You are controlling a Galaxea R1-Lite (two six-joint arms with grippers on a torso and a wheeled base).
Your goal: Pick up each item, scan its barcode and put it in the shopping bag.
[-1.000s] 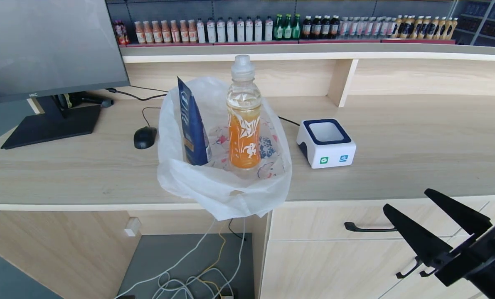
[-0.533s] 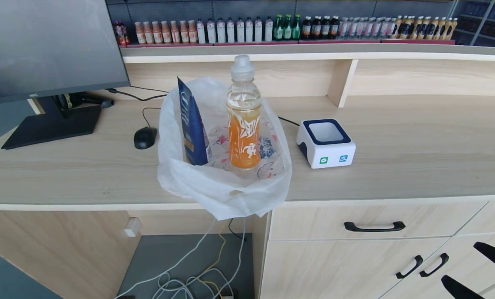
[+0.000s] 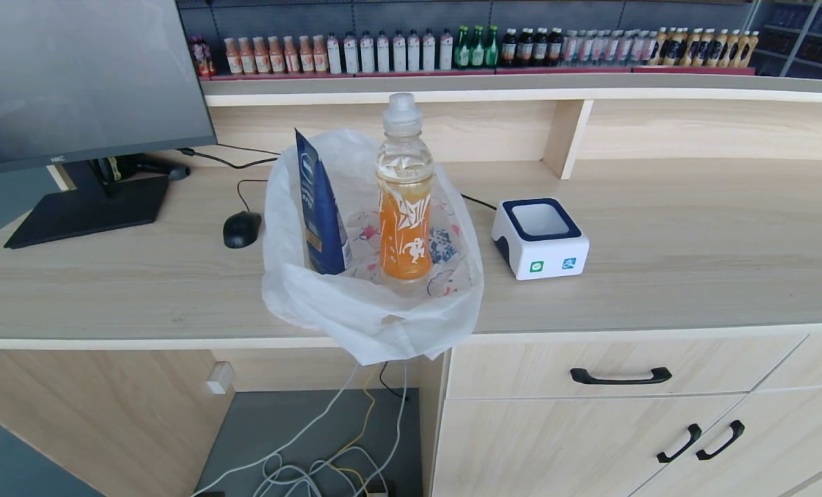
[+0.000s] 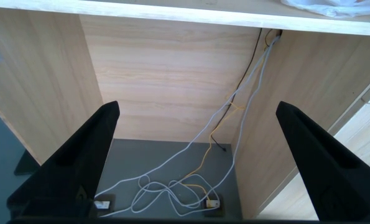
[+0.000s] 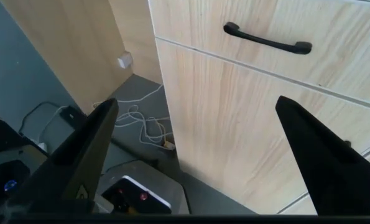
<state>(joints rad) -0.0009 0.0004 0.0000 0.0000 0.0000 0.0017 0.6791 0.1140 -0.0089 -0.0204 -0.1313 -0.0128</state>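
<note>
Shopping bag (image 3: 373,317) is sitting open on the wooden counter (image 3: 693,241), its white front lip drooping over the counter's near edge. 2 items are standing inside it. An orange drink bottle (image 3: 404,207) is upright at the bag's middle, and a dark blue pouch (image 3: 321,207) is standing on end at the bottle's 9 o'clock, just beside it. The white scanner (image 3: 540,238) with its navy rim is sitting at the bag's 3 o'clock, close by but apart from it. A black mouse (image 3: 241,228) is lying at the bag's 9 o'clock, and a monitor (image 3: 86,76) is standing at 10 o'clock.

The left gripper (image 4: 197,162) is hanging below counter height, facing the open recess where loose cables (image 4: 172,186) are trailing on the floor. Its 2 black fingers are spread wide with nothing between them. The right gripper (image 5: 197,162) is also hanging low, facing the cabinet front and a black drawer handle (image 5: 268,40). Its fingers are gaping just as wide and are gripping nothing.

With both items bagged and both arms low, I am judging the bagging step to be done and the task to be at or very near its end. If another item is coming, an arm is going to need to rise above the counter edge. It would then be turning the barcode toward the scanner's window and lowering the item into the gap at the bottle's 3 o'clock without knocking the tall bottle over.
</note>
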